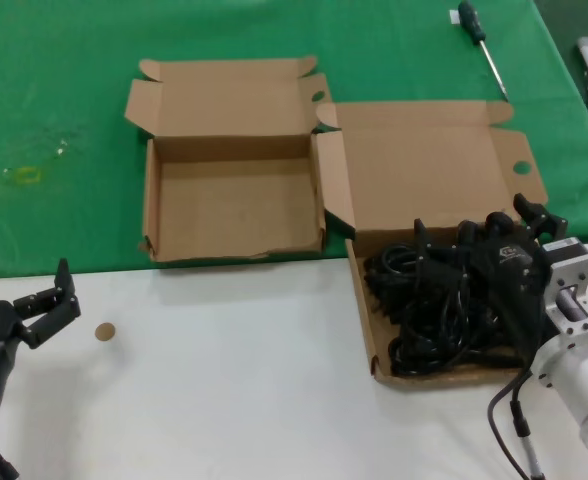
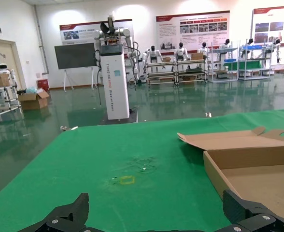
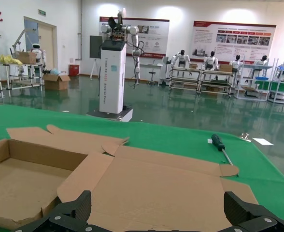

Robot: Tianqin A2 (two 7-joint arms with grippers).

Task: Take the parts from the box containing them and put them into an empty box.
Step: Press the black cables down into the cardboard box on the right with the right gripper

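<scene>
Nearest the head camera, the right end effector [image 1: 534, 225] hangs over the near right corner of the worktop [image 1: 234, 390], above the tangle of black parts [image 1: 444, 300]; its fingers [image 3: 255, 215] stand wide apart and hold nothing. At the near left edge the left end effector [image 1: 54, 300] waits over the white surface, its fingers [image 2: 67, 217] also spread wide and empty.

Green cloth [image 1: 64, 110] covers the far half of the worktop. On the right, the box containing them [image 1: 434, 170] straddles the cloth's near edge, lid folded back, the parts heaped in its tray. Just beside it toward the left lies an empty box [image 1: 229, 205], lid open too. A screwdriver [image 1: 482, 45] rests near the far right corner, and a small brown disc [image 1: 104, 331] sits near the left end effector.
</scene>
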